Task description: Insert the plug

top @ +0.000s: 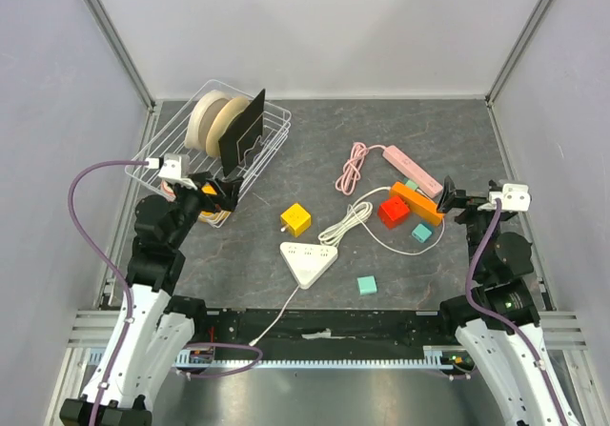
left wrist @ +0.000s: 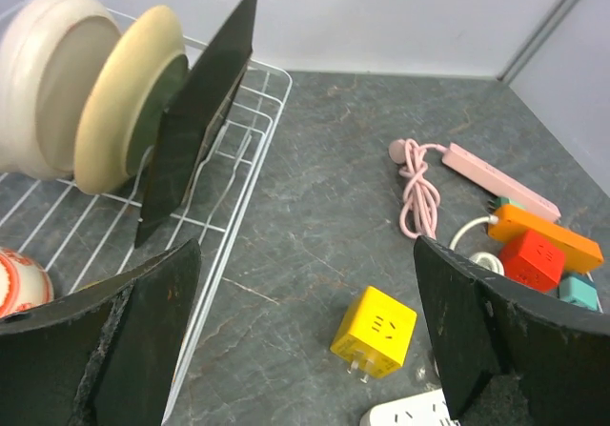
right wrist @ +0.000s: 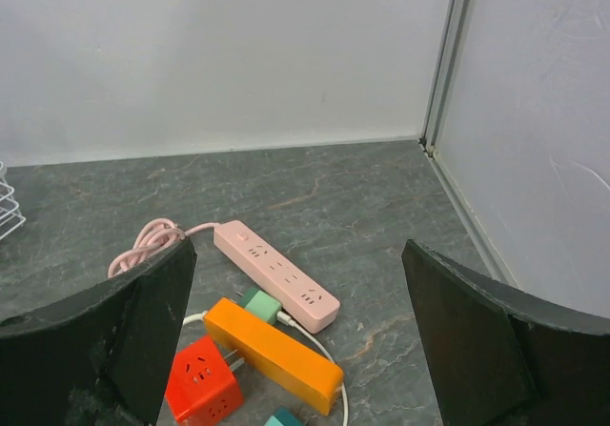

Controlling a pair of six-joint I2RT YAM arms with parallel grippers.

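A yellow cube plug (top: 295, 219) lies on the dark table with its prongs facing me; in the left wrist view (left wrist: 374, 332) it sits between my fingers' line of sight. A white triangular power strip (top: 308, 261) lies just in front of it, its corner showing in the left wrist view (left wrist: 410, 412). My left gripper (top: 217, 193) is open and empty, beside the dish rack and left of the plug. My right gripper (top: 448, 197) is open and empty, right of an orange strip (right wrist: 274, 355) and a red cube plug (right wrist: 202, 395).
A wire dish rack (top: 276, 145) with plates and a black board stands at the back left. A pink power strip (top: 412, 171) with a coiled cord lies at the back. A white cable (top: 348, 224) and two teal cubes (top: 367, 285) lie mid-table. Walls close both sides.
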